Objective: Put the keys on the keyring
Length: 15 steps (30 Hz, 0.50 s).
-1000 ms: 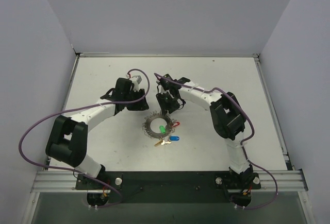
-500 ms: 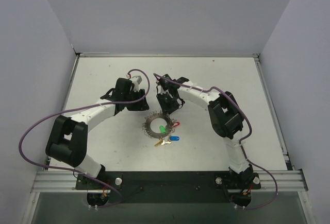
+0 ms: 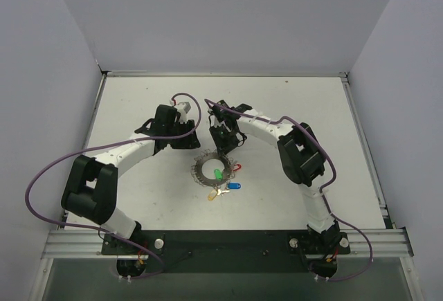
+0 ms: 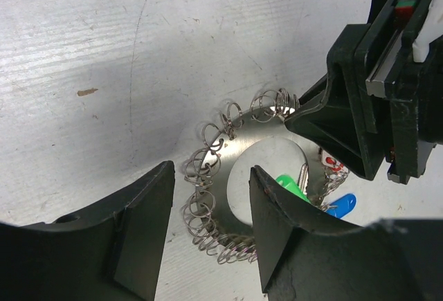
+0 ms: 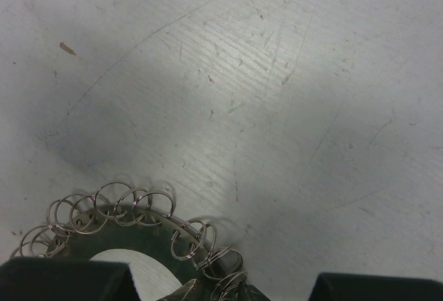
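Overhead: both arms bend inward over the white surface (image 3: 311, 121), with the left gripper (image 3: 192, 137) and right gripper (image 3: 223, 146) at the far side of the large silvery, jagged-rimmed keyring (image 3: 199, 171). It lies flat at centre, small coloured-head keys (image 3: 233, 186) in its hole and by its near-right edge.

Left wrist: the left gripper's (image 4: 209, 176) jaws stand open over the ring's rim.

Right wrist: the jaws straddle the far rim; whether they pinch it cannot be told.
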### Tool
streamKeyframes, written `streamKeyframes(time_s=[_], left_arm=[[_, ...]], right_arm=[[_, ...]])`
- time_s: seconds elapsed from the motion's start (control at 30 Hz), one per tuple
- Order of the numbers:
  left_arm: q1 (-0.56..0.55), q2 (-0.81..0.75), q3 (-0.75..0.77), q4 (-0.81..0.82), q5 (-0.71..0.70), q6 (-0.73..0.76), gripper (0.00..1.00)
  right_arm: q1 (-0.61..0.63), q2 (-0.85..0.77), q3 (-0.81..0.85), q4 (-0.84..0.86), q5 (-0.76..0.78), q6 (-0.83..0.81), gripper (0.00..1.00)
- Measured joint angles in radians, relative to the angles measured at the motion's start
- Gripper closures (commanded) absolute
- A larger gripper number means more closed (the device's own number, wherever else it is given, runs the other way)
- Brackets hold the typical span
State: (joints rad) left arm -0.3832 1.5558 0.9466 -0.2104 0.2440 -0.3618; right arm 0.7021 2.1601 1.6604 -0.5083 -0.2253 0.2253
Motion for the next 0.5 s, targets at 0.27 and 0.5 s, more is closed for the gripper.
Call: streamKeyframes(time_s=[0.27, 0.5], left_arm=[[0.000, 0.000, 0.000, -0.005, 0.000, 0.003, 0.43], [0.000, -0.005, -0.005, -0.011, 0.000, 0.010, 0.43]], right_arm=[[0.000, 0.000, 0.001, -0.003, 0.000, -0.002, 1.00], [0.000, -0.012, 0.000, -0.013, 0.000, -0.026, 1.00]])
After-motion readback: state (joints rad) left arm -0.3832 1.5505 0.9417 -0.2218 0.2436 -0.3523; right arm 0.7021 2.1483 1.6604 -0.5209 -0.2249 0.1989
